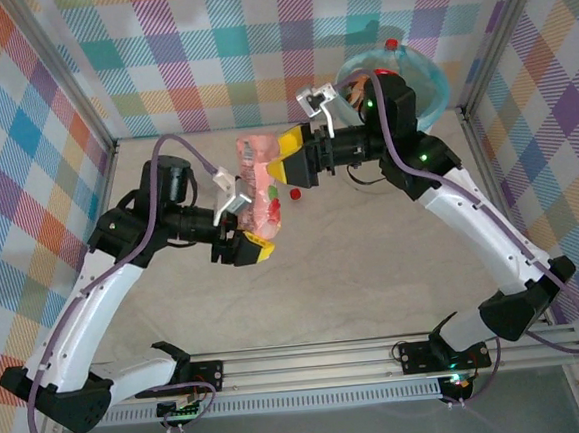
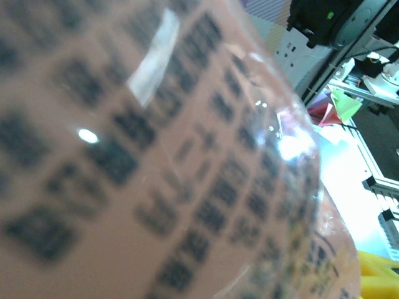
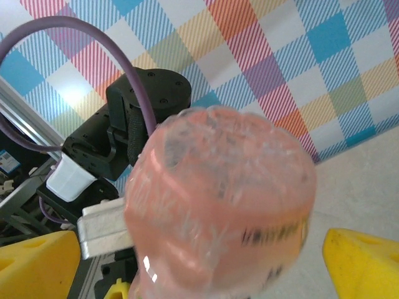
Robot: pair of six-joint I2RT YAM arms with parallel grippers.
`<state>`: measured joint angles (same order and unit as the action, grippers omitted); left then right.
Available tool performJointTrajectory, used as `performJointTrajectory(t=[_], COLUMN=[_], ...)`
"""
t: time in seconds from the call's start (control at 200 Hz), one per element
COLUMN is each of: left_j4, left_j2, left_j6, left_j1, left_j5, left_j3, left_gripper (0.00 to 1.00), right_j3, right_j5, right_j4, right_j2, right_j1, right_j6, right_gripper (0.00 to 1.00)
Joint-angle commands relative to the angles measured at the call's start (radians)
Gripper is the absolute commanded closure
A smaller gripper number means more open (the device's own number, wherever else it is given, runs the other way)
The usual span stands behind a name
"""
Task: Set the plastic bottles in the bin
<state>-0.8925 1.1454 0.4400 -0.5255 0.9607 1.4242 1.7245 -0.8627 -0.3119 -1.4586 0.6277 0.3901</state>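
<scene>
**Surface.** The work is being carried out above the middle of the surface (image 1: 374,270), between the two arms.

**Bin.** The bin (image 1: 439,82), lined in teal, is being kept at the far right corner, behind the right arm. A red-capped bottle (image 1: 390,44) is being contained in it at the far rim. The rest of its contents is being partly hidden by the arm.

**Bottle in hand.** A pink-labelled plastic bottle (image 1: 260,184) is being held raised, well apart from the bin. It is judged that it is being offered across because the bin is standing on the right arm's side.

**End effectors.** The lower end of the plastic bottle is being pinched by the left end effector (image 1: 248,230). The right end effector (image 3: 199,268) is being held spread wide, one yellow finger on either side of the upper end, and no grip is being applied.

**Small item.** A small red item (image 1: 294,193) is being seen just beside the plastic bottle. Whether it is a loose cap cannot be told.
</scene>
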Motion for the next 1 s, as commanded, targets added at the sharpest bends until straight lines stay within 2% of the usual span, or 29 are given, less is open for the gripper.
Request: performJointTrajectory(t=[0.0,0.22,0.3,0.41,0.56,0.685,0.835,0.9,1.0], left_j4=[-0.034,-0.072,-0.081,-0.066,0.014,0.125,0.238,0.255,0.275], left_j2=[0.008,0.038,0.043,0.031,-0.027,-0.103,-0.172,-0.190,-0.216], left_j6=[0.046,0.061,0.064,0.058,0.028,-0.011,-0.063,-0.074,-0.089], left_j1=[-0.032,-0.062,-0.063,-0.064,-0.064,-0.064,-0.064,-0.064,-0.064], left_j5=[0.022,0.001,-0.002,-0.028,-0.111,-0.177,-0.221,-0.244,-0.306], left_j3=[0.039,0.053,0.053,0.051,0.021,-0.035,-0.091,-0.097,-0.107], left_gripper=[0.45,0.45,0.44,0.42,0.27,0.19,0.07,0.06,0.05], right_j3=[0.039,0.058,0.073,0.091,0.096,0.096,0.118,0.160,0.269], right_j5=[-0.015,-0.070,-0.080,-0.009,0.059,0.126,0.146,0.217,0.479], right_j4=[0.005,0.032,0.016,-0.058,-0.103,-0.103,-0.112,-0.174,-0.312], right_j2=[-0.030,-0.062,-0.058,-0.040,-0.003,0.037,0.062,0.071,0.074], right_j1=[0.001,0.013,0.015,0.012,-0.004,-0.024,-0.041,-0.042,-0.042], right_j6=[0.042,0.072,0.053,-0.006,-0.033,-0.026,-0.035,-0.085,-0.193], right_gripper=[0.00,0.01,0.08,0.21,0.28,0.36,0.39,0.40,0.42])
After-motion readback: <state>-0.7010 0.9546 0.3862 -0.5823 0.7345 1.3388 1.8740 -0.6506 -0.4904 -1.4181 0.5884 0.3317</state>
